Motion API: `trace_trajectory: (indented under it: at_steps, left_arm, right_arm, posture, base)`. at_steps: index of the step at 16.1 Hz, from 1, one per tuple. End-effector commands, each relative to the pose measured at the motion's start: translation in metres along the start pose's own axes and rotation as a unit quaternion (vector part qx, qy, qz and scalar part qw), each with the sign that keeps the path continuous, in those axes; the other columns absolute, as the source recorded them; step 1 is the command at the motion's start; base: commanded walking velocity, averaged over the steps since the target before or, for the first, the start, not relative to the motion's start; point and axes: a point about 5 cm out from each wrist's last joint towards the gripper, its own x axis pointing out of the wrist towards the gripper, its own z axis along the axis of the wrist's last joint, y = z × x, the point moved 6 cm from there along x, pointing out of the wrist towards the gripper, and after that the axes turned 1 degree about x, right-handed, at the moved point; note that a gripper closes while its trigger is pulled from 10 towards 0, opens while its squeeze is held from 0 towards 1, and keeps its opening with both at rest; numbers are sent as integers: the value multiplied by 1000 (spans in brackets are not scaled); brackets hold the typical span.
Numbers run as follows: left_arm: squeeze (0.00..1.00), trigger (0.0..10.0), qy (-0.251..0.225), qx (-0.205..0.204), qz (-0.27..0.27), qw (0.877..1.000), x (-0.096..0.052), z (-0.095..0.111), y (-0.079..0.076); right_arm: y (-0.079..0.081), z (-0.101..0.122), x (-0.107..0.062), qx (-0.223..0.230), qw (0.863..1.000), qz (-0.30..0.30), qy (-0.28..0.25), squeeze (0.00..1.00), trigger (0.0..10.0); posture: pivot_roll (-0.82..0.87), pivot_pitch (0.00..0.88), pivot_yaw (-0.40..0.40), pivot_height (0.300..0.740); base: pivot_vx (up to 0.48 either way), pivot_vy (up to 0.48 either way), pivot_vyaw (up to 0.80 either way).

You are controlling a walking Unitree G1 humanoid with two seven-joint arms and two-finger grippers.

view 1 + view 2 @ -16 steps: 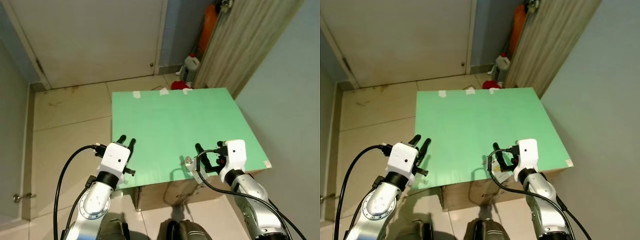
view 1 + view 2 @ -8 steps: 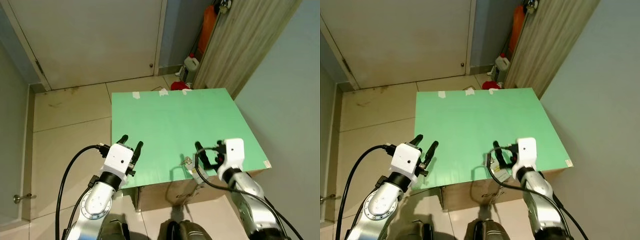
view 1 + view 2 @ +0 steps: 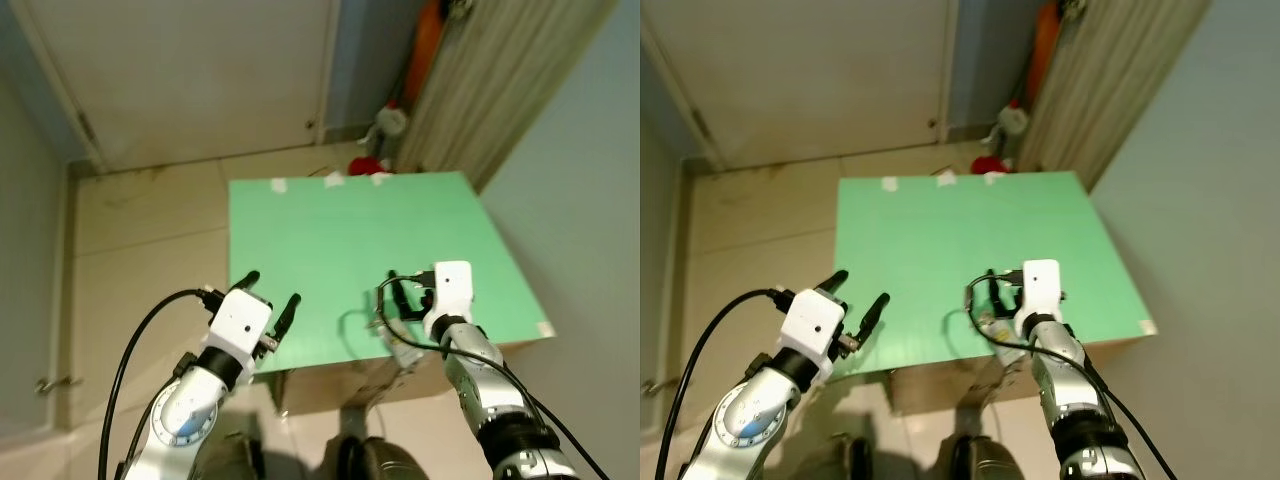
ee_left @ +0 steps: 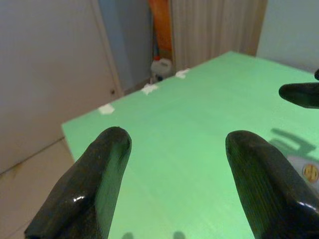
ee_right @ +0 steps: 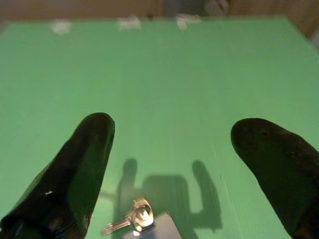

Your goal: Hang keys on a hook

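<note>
Silver keys (image 5: 135, 219) lie under the spread right hand (image 5: 174, 164).

I see two silver metal arms with rounded, jointed segments. Each ends in a white boxy wrist housing marked with a small dark dot on top. My left gripper (image 3: 271, 293) and right gripper (image 3: 402, 296) each carry two long black fingers (image 4: 94, 184) with a smooth, slightly glossy, rounded surface. A black cable loops out from each wrist housing and runs back along the arm, the left one in a wide arc.
</note>
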Motion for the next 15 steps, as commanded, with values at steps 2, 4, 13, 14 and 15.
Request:
trace_trajectory:
  at_steps: [2, 4, 13, 14, 15]
  left_arm:
    - [0, 10000, -1, -3, -14, 1000, -12, 11, -2]
    - [0, 10000, 8, 9, -8, 1000, -25, 14, 3]
    - [0, 10000, 35, 21, 6, 999, -37, 17, 6]
    - [0, 10000, 36, 18, 5, 999, -37, 19, 3]
    - [0, 10000, 36, 17, 3, 999, -37, 19, 2]
  right_arm:
    - [-16, -14, -3, 26, 998, -47, 19, 0, 10000]
    - [-13, -22, -3, 49, 997, -51, 28, 0, 10000]
    - [46, -40, -6, 68, 997, 16, 33, 0, 10000]
    - [54, -32, -3, 45, 999, 23, 16, 0, 10000]
    - [57, -27, -2, 19, 999, 25, 4, 0, 10000]
  posture:
    - [177, 292, -55, 722]
    - [199, 328, -30, 722]
    - [206, 372, -30, 722]
    - [202, 374, -30, 722]
    - [199, 375, -31, 722]
  base:
    - [0, 0, 0]
    - [0, 0, 0]
    - [0, 0, 0]
    - [0, 0, 0]
    - [0, 0, 0]
